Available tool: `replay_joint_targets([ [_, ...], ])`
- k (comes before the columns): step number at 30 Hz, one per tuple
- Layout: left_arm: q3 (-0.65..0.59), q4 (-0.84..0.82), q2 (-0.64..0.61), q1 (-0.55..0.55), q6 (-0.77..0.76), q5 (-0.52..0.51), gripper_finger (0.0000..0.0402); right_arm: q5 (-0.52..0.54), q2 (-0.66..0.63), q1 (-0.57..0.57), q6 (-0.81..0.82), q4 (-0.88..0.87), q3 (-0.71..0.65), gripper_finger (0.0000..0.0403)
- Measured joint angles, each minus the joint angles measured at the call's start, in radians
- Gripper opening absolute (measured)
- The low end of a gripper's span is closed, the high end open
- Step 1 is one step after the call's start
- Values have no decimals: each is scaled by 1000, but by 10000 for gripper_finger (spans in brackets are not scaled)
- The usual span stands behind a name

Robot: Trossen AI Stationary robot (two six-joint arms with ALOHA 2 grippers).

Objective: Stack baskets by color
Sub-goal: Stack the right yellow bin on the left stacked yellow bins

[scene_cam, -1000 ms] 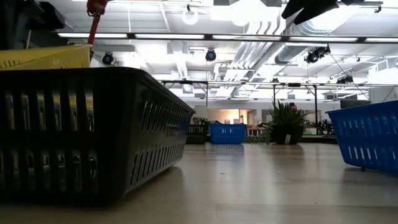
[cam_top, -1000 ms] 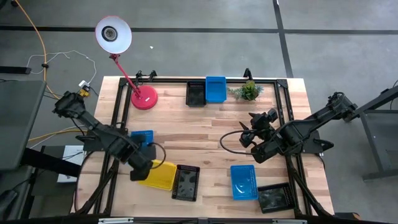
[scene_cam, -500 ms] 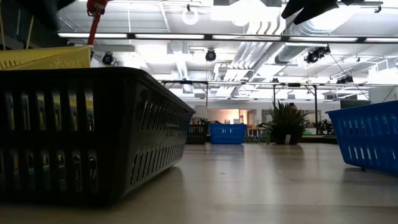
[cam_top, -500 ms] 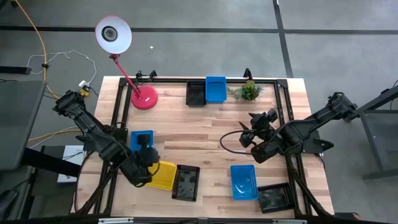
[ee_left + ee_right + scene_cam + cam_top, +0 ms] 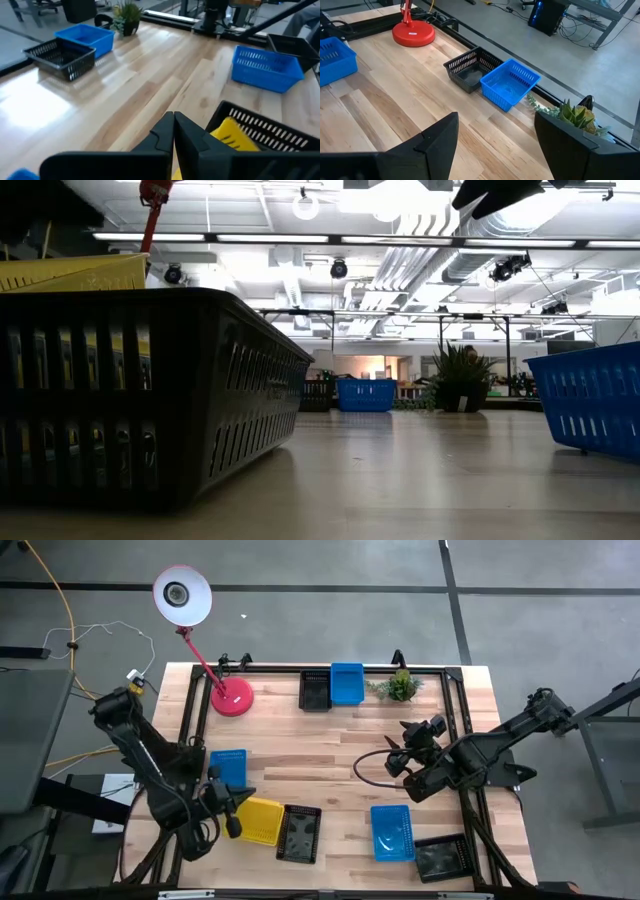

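Left arm: moved back to lower left of the high view, off the yellow plastic mesh baskets (image 5: 260,820); left gripper (image 5: 232,823) fingers (image 5: 186,133) pressed together, empty.
Right gripper (image 5: 397,762): fingers (image 5: 442,136) wide, waiting mid-tabletop (image 5: 300,745).
Meaning: yellow basket set down; only yellow stacked so far.

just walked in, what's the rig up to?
It is sorting baskets by colour; nothing is held at this moment. The left hand, shut and empty, is beside the yellow baskets, which sit next to a black basket at the near edge. The right hand hangs open above mid-table. Only the yellow baskets are stacked so far.
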Motion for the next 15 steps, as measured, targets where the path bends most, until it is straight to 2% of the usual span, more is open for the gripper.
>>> replay_joint_targets([
  [4,-26,10,37,-3,-53,-3,0,2,0,0,0,0,0,249],
  [15,-30,138,148,12,-1,-8,0,8,0,0,0,15,0,249],
])
